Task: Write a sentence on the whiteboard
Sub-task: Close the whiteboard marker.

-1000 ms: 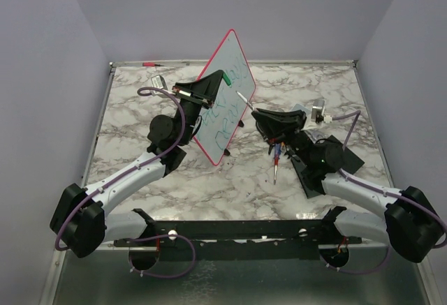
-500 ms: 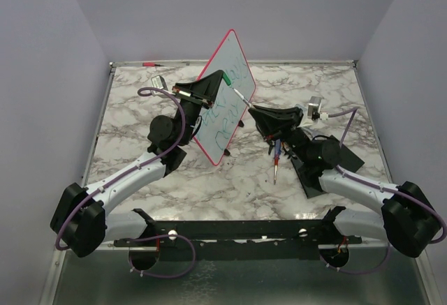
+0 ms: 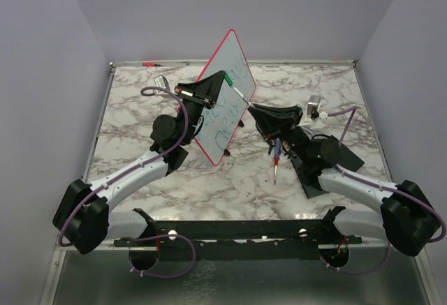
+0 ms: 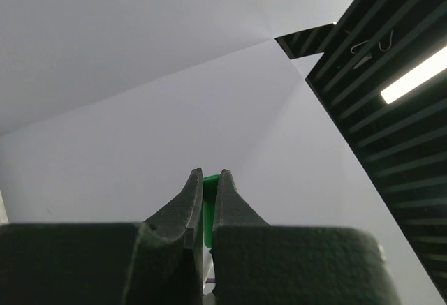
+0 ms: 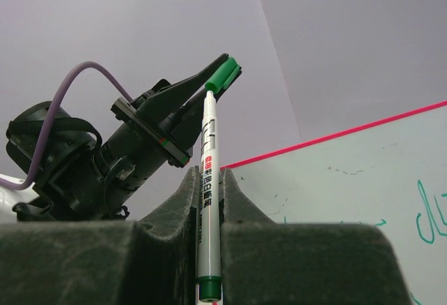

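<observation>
The whiteboard [image 3: 222, 120] stands tilted on the marble table, red-pink rim up, with green writing on its face [image 5: 363, 186]. My left gripper [image 3: 223, 79] is at the board's upper edge, shut on a green marker cap [image 4: 209, 188]. My right gripper [image 3: 253, 110] is just right of the board, shut on a white marker [image 5: 208, 172] with a green end. The marker [image 3: 242, 98] points up and left, and its tip meets the green cap [image 5: 223, 76] held in my left gripper [image 5: 216, 75].
A blue-and-red screwdriver [image 3: 277, 160] lies on the table below my right gripper. A black pad [image 3: 335, 155] sits under the right arm. A red pen [image 3: 149, 63] lies along the far edge at the left. Grey walls close in the table.
My right gripper has carried the marker up and left, so its tip now reaches the cap. The left arm has shifted slightly right. The whiteboard has not moved.
</observation>
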Tool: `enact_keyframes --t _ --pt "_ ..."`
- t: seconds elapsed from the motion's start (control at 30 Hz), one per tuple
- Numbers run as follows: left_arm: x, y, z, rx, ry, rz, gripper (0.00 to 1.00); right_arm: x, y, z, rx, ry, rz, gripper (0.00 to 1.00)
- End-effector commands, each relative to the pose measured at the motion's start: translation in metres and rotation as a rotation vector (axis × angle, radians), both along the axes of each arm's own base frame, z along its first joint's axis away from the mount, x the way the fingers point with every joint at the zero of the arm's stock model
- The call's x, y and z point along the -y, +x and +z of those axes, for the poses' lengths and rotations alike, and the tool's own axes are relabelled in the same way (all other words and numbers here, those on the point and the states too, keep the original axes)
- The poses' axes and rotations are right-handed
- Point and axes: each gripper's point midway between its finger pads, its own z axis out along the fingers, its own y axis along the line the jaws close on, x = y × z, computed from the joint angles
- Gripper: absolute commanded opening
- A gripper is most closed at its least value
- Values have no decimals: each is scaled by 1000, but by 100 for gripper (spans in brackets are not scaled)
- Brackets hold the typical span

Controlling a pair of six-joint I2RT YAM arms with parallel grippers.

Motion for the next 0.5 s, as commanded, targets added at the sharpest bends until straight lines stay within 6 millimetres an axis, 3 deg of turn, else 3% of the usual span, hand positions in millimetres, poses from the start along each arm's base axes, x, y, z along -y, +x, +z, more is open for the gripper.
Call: enact_keyframes --t 0.0,0.47 --pt "0 -3 -1 18 -6 -9 0 3 3 15 35 33 -36 1" --pt "4 -3 -2 20 0 -19 0 2 7 16 40 27 -51 1"
